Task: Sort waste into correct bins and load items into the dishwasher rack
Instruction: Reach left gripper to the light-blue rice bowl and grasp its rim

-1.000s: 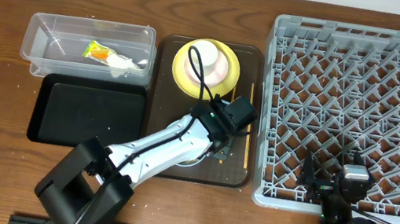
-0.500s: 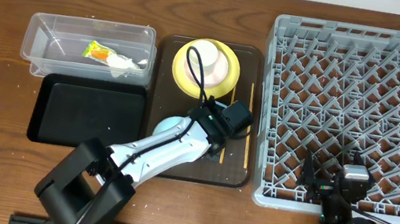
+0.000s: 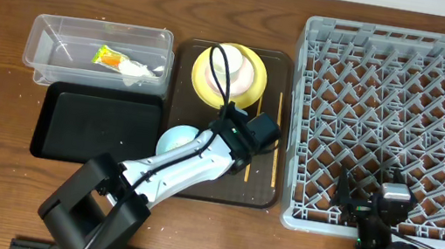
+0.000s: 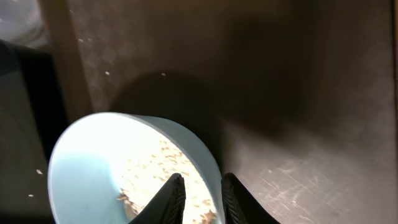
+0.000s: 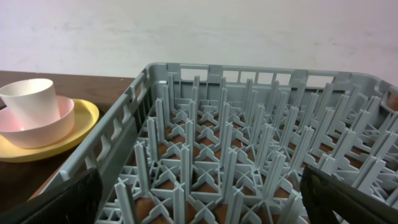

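My left gripper (image 4: 202,193) is shut on the right rim of the light blue bowl (image 4: 93,162), which holds loose food grains (image 4: 155,174). In the overhead view the bowl (image 3: 174,139) is at the left edge of the brown serving tray (image 3: 260,196), beside the black tray (image 3: 89,127); the left gripper (image 3: 194,149) is mostly hidden under the arm. The clear tub (image 3: 34,52) holds the snack wrapper (image 3: 110,57) and the white wrapper (image 3: 137,72). The white cup (image 3: 228,57) stands in the pink bowl (image 3: 247,80) on the yellow plate (image 3: 200,86). My right gripper (image 3: 370,204) is open.
The grey dishwasher rack (image 3: 402,107) fills the right side, and my right gripper (image 5: 199,205) hovers over its pegs (image 5: 205,155). Two chopsticks (image 3: 273,150) lie on the brown tray's right side. The cup (image 5: 31,99), pink bowl (image 5: 37,127) and plate (image 5: 74,134) show left of the rack.
My left gripper has moved left across the brown tray with the blue bowl in it; the bowl now shows beside the black tray. The right arm has not moved.
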